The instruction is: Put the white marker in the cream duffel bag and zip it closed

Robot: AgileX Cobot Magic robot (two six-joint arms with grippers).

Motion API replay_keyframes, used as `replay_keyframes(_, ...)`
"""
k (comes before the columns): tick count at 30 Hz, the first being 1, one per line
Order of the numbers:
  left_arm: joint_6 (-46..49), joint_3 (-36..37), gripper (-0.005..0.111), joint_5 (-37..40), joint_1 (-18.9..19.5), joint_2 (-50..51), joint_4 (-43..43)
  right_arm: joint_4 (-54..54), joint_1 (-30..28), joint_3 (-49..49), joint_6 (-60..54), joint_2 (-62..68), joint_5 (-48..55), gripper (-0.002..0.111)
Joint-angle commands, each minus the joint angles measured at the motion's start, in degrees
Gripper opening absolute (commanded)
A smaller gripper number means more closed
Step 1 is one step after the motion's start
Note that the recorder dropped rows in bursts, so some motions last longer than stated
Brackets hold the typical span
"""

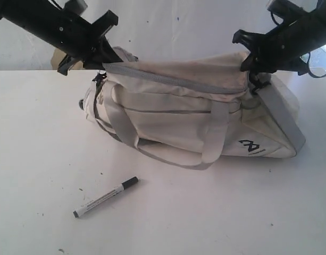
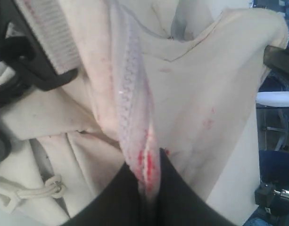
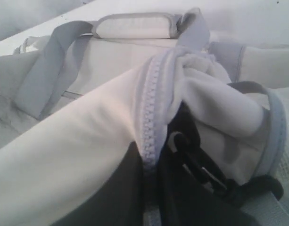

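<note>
The cream duffel bag (image 1: 194, 114) lies across the middle of the white table, held up at both ends of its top. My left gripper (image 1: 101, 62) is shut on the grey zipper trim (image 2: 132, 108) at the bag's left end; up close the trim is pinched between the black fingers (image 2: 179, 197). My right gripper (image 1: 249, 62) is shut on the zipper trim (image 3: 151, 117) at the right end, beside a black clip (image 3: 201, 169). The white marker (image 1: 106, 197), black-capped, lies flat on the table in front of the bag, apart from both grippers.
Grey webbing handles (image 1: 213, 143) hang down the bag's front side. A grey strap (image 1: 287, 119) runs along its right end. A white wall rises behind the table (image 1: 40, 159).
</note>
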Motion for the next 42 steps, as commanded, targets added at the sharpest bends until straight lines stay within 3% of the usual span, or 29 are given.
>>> replay_keyframes(1,0.59,5.4,0.0,1.3,0.9,-2.04,8.32,-10.34,-3.57,-0.05,-0.09,1.33,-5.84,0.001)
replay_keyframes(3,2.27,7.57,0.0,-0.91,0.78,-2.04,8.32,-10.34,-3.57,-0.42,1.12,1.23,-0.68,0.007)
replay_keyframes(6,4.14,9.01,0.009,-3.5,0.78,-2.04,8.32,-10.34,-3.57,-2.15,1.12,1.23,8.17,0.025)
replay_keyframes(10,6.74,9.17,0.038,-3.94,0.78,-2.04,7.95,-10.34,-3.57,-5.01,2.77,0.76,19.02,0.062)
replay_keyframes(12,6.74,9.17,0.053,-5.06,0.78,-2.04,7.12,-10.34,-3.57,-6.24,2.89,-0.16,21.32,0.075)
replay_keyframes(15,6.74,9.17,0.072,-7.97,1.04,-2.13,7.0,-10.34,-3.57,-7.88,3.42,-1.91,23.01,0.075)
replay_keyframes(17,6.74,9.17,0.078,-9.97,1.14,-2.13,7.0,-10.34,-3.57,-8.57,4.47,-3.24,23.65,0.073)
replay_keyframes(26,5.08,9.17,0.08,-23.63,2.38,-1.51,6.2,-7.59,-3.43,-8.72,7.18,-5.96,30.12,0.065)
replay_keyframes(35,4.97,-0.92,0.08,-13.48,2.38,8.04,4.24,-2.66,-3.31,-8.48,8.58,-4.31,33.26,0.065)
replay_keyframes(42,4.97,-4.83,0.08,-13.69,2.25,11.53,1.25,-1.35,-1.98,-4.84,8.58,-1.06,33.26,0.065)
